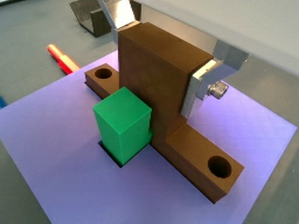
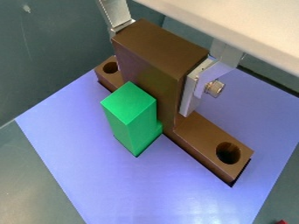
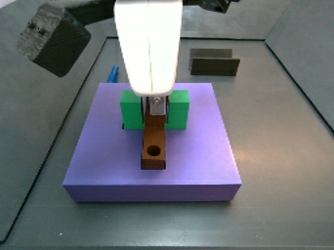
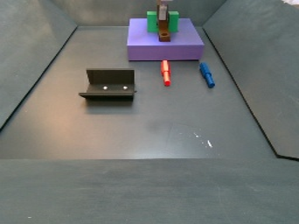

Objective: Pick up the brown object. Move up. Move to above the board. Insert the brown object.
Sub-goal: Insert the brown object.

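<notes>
1. Brown object (image 1: 158, 83) stands on the board (image 1: 47, 149), its upright bar clamped between the silver fingers (image 1: 208, 86) of the tool (image 2: 163, 57). Its cross-piece lies low along the board's slot, with a round hole showing at each end in both wrist views.
2. Left of the board in a side view, the fixture (image 4: 107, 85) stands well apart on the table (image 4: 140, 131), clear of the work.
3. On the board itself, green blocks stand upright, touching the brown object on both sides. They seem to sit in the same slot, so the pieces probably key together there.
4. The tool hangs straight above the board's middle in a side view (image 3: 154, 102), coming down vertically. That suits a push straight into the slot, and my judgement is that the insertion is nearly or fully done.
5. Gripping the bar by its flat sides probably keeps it from twisting as it seats. Whether the cross-piece is fully home I cannot tell.
6. Just off the board's near edge lie a red stick (image 4: 166, 72) and, right of it, a blue stick (image 4: 207, 74), both flat on the table.
7. A dark open box (image 3: 214, 63) sits beyond the board's far right corner.
8. The table is dull grey and smooth, with grey walls rising around it like a shallow bin.
</notes>
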You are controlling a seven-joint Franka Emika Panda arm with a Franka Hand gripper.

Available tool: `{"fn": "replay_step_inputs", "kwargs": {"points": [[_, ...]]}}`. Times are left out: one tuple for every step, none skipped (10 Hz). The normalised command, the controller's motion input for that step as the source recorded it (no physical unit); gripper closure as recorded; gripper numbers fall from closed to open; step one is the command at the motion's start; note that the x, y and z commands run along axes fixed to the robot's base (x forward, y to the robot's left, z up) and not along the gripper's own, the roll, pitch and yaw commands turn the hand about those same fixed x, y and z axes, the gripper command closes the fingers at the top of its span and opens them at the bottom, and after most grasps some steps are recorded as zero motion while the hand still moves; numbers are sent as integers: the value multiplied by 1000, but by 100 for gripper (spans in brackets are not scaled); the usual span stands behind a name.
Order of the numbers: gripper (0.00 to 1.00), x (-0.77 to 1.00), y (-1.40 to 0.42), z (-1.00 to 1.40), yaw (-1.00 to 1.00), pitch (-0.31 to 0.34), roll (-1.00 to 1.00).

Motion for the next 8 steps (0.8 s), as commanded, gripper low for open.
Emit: {"fn": "replay_step_inputs", "kwargs": {"points": [[100,166,-231,-377,0,40,229],[100,0,-131,-580,-6,0,187],[100,0,-183,-577,0,0,259],[100,0,-177,-646,0,0,286],[100,0,-94,-757,-3,0,213],[100,-3,-40,-746,0,0,173],[100,0,0,-91,0,0,20],[100,0,0,0,0,0,0]]}}
